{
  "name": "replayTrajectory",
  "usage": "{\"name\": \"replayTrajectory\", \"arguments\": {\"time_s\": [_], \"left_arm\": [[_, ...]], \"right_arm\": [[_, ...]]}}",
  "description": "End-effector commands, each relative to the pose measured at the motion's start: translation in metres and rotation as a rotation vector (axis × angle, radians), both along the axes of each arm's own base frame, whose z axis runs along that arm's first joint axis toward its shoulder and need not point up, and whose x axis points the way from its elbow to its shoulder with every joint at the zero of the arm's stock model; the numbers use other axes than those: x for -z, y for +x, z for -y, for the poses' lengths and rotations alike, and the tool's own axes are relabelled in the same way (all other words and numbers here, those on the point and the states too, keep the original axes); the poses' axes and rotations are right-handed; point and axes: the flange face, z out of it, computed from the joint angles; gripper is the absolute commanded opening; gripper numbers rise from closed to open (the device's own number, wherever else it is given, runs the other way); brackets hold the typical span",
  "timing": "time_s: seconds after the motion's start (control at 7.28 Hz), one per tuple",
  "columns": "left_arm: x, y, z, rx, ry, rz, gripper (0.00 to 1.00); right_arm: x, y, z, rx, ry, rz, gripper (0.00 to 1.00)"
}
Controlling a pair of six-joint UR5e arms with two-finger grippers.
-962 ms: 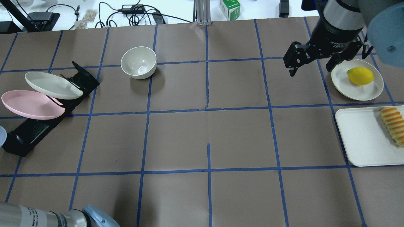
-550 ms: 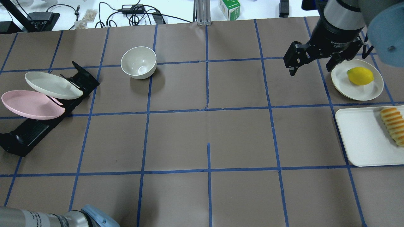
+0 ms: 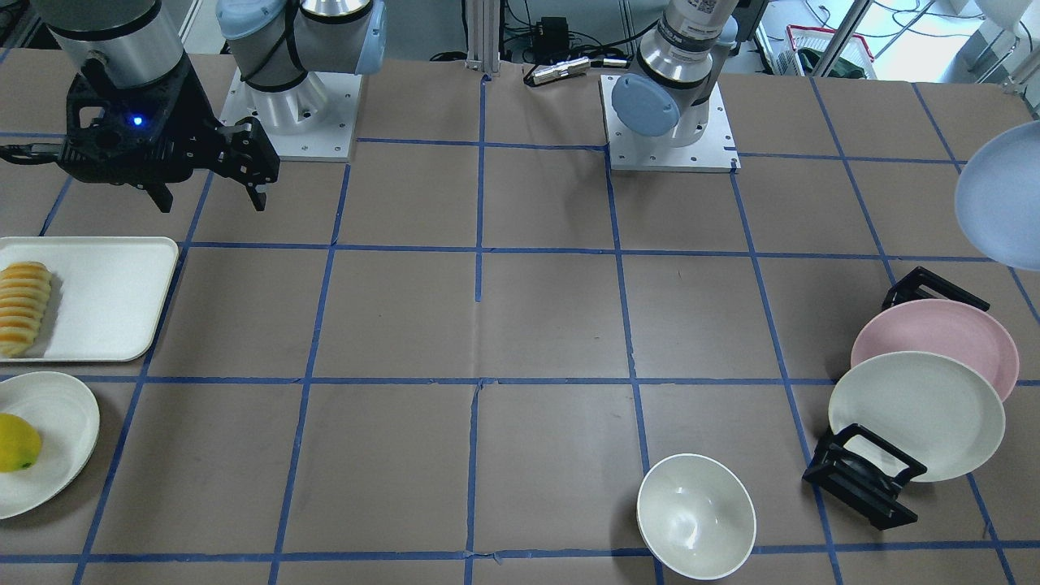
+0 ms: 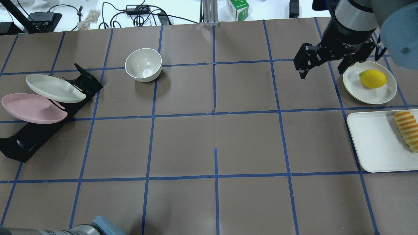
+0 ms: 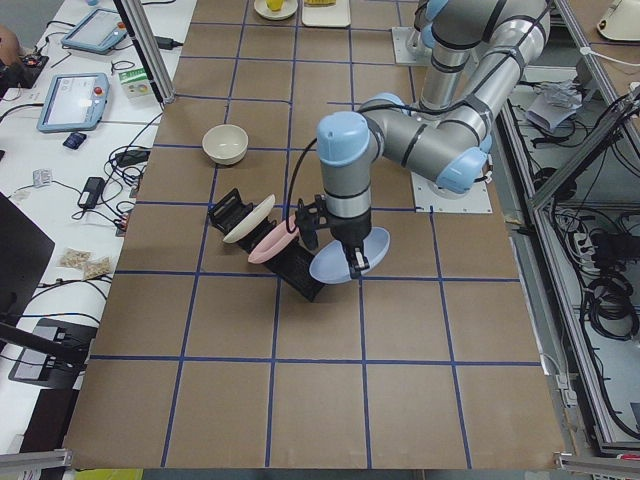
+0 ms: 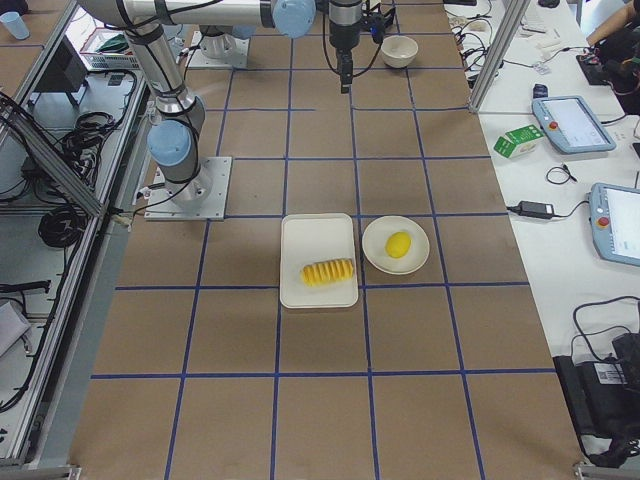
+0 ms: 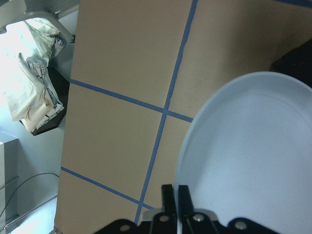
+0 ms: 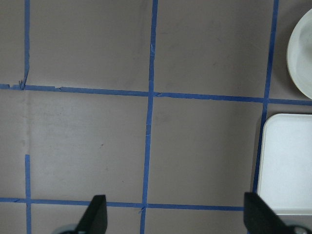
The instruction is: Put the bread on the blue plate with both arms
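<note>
The bread (image 4: pixel 406 130) lies on the white tray (image 4: pixel 372 143) at the right edge of the table; it also shows in the front view (image 3: pixel 23 307) and the right view (image 6: pixel 328 271). My right gripper (image 4: pixel 321 71) is open and empty, hovering above the table beyond the tray and left of the lemon plate; it also shows in the front view (image 3: pixel 211 199) and the right wrist view (image 8: pixel 178 217). My left gripper (image 7: pixel 175 197) is shut on the rim of the blue plate (image 7: pixel 248 156) and holds it in the air beside the rack (image 5: pixel 350 258), at the front view's right edge (image 3: pixel 1003 199).
A cream plate (image 4: pixel 375 94) with a yellow lemon (image 4: pixel 373 78) sits beyond the tray. A black rack (image 4: pixel 36 133) holds a pink plate (image 4: pixel 32 108) and a cream plate (image 4: pixel 54 88). A white bowl (image 4: pixel 143 64) stands at mid-left.
The blue plate's edge, seen at the overhead view's left edge a second ago, has left that view. The left arm has risen. The right gripper has barely moved.
</note>
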Motion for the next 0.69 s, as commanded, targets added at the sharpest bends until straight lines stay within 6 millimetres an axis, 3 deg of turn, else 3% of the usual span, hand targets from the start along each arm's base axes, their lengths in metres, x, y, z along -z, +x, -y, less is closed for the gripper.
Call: {"name": "replayTrajectory", "arguments": {"time_s": [0.0,0.27,0.55], "left_arm": [[-0.007,-0.130,0.070,0.078,-0.132,-0.068,0.00],[0.025,-0.245,0.112,-0.048,-0.220,-0.274,0.00],[0.066,-0.345,0.126,-0.175,-0.202,-0.387,0.00]], "right_arm": [[0.000,0.000,0.000,-0.001,0.002,-0.002,1.00],[-0.001,0.000,-0.002,0.001,0.003,-0.003,1.00],[-0.001,0.000,-0.001,0.000,0.000,0.000,1.00]]}}
